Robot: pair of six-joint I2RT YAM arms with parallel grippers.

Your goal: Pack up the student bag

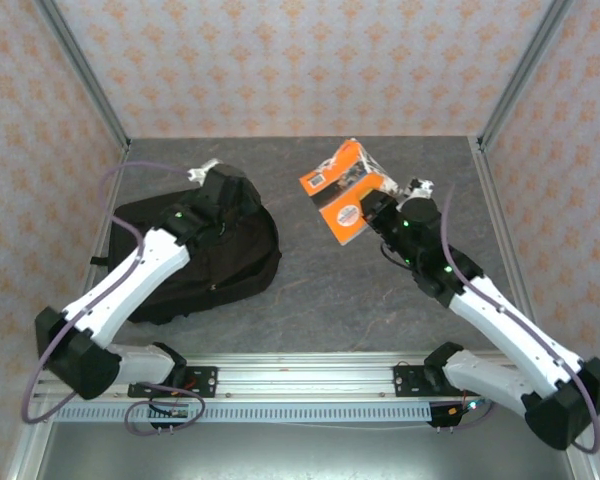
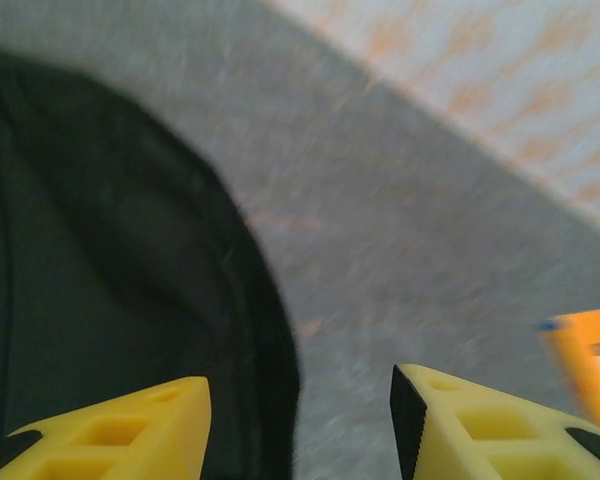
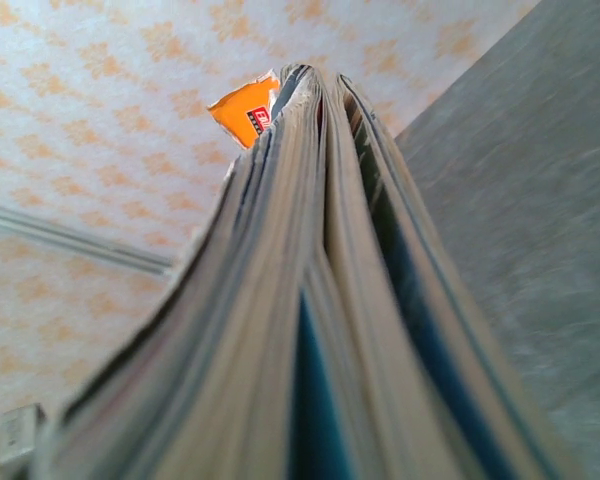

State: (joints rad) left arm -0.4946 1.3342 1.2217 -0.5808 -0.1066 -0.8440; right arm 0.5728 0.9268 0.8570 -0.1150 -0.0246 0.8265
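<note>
The student bag (image 1: 205,262), a large black soft backpack, lies on the left of the grey table. My left gripper (image 1: 223,190) hovers at its far rounded end. In the left wrist view the yellow fingers (image 2: 120,430) stand open with nothing between them, above the bag's edge (image 2: 110,300) and bare table. My right gripper (image 1: 377,212) is shut on a stack of orange-covered books (image 1: 342,186), held tilted above the table right of centre. Their page edges (image 3: 320,300) run straight up the right wrist view and hide the fingers. An orange corner of the books (image 2: 590,365) shows at the right of the left wrist view.
Patterned walls and slanted metal posts (image 1: 85,75) close in the table on three sides. A metal rail (image 1: 300,375) carrying both arm bases runs along the near edge. Bare grey table (image 1: 320,290) lies between the bag and the books.
</note>
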